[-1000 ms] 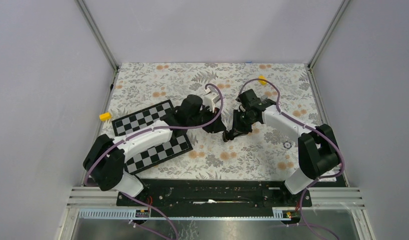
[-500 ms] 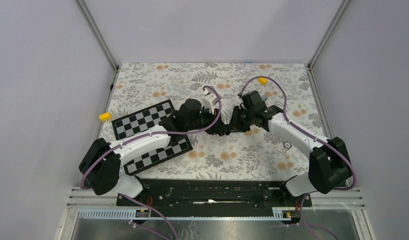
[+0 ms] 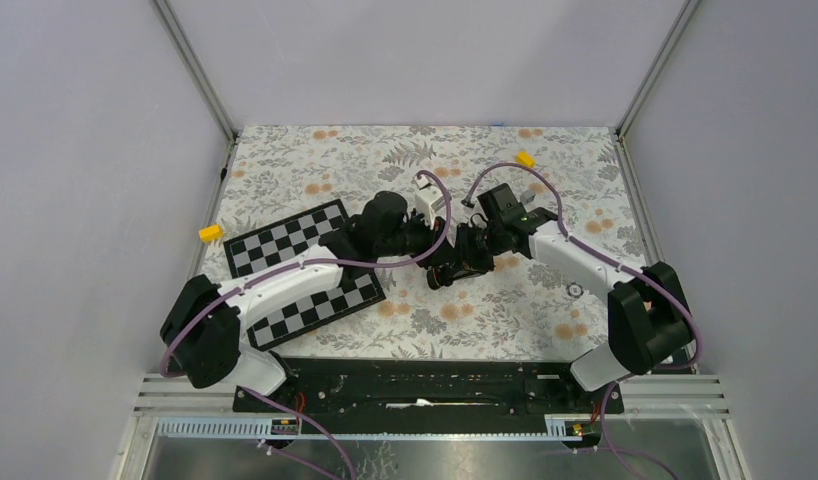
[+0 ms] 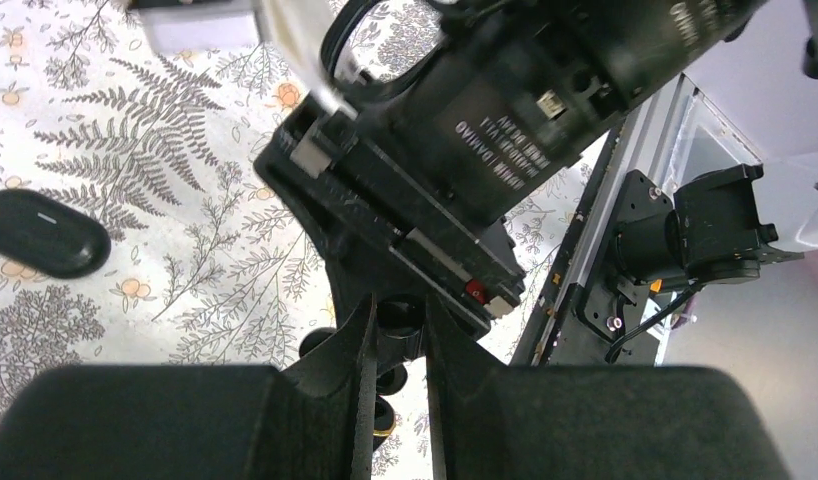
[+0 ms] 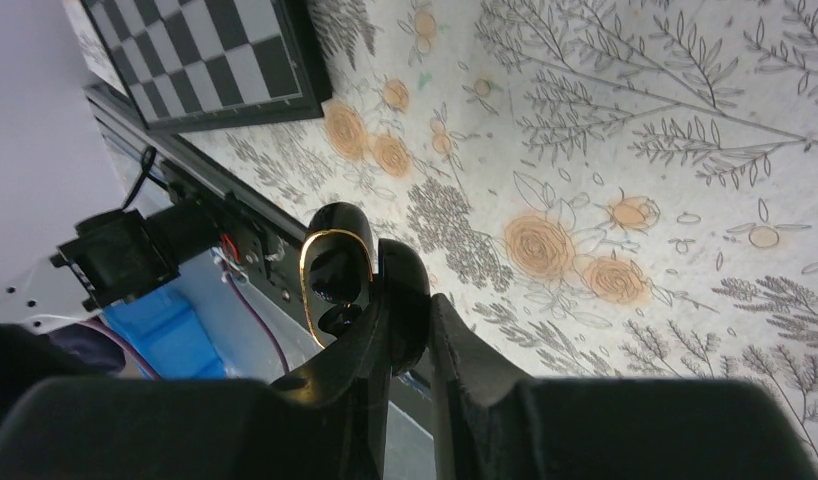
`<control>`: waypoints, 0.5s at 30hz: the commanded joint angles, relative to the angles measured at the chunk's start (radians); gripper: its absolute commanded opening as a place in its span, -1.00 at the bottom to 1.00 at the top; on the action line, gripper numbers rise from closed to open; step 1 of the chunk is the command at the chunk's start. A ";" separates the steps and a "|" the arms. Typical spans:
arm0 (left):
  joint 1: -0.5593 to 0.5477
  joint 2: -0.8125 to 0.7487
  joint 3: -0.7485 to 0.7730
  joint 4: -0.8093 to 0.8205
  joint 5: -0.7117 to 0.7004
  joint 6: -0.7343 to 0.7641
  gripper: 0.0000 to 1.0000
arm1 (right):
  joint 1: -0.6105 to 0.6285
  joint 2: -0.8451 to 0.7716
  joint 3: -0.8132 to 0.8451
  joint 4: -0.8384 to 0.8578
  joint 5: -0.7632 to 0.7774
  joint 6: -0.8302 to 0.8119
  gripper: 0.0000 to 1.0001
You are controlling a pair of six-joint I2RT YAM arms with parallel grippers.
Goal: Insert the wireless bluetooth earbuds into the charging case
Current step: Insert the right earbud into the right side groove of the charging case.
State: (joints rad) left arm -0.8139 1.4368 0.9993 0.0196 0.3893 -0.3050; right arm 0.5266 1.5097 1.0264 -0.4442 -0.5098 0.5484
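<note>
Black against black blurs things: our right gripper (image 5: 405,312) pinches the open charging case (image 5: 333,272) above the table (image 5: 685,150), while our left gripper (image 4: 397,328), pressed nearly together, seems to nip one earbud (image 4: 399,316) beside it. We judge insertion not yet done.

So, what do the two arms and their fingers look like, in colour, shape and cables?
Both are built alike. The left arm and the right arm have smooth white shells between bulky black joints, and a purple cable loops along each. The left fingers and the right fingers are matte black and taper to thin tips. A black wrist housing carries white lettering.
</note>
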 commanded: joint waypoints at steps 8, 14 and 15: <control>-0.004 0.045 0.103 -0.117 0.131 0.144 -0.65 | 0.007 0.044 0.088 -0.162 -0.126 -0.109 -0.99; -0.004 0.058 0.098 -0.133 0.147 0.158 -0.65 | 0.006 0.070 0.103 -0.162 -0.152 -0.110 -0.99; -0.004 0.060 0.100 -0.141 0.149 0.164 -0.65 | 0.007 0.071 0.105 -0.162 -0.151 -0.110 -0.99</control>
State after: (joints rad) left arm -0.8135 1.4857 1.0550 -0.1173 0.4835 -0.1799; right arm 0.5274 1.5711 1.0790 -0.5983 -0.6071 0.4522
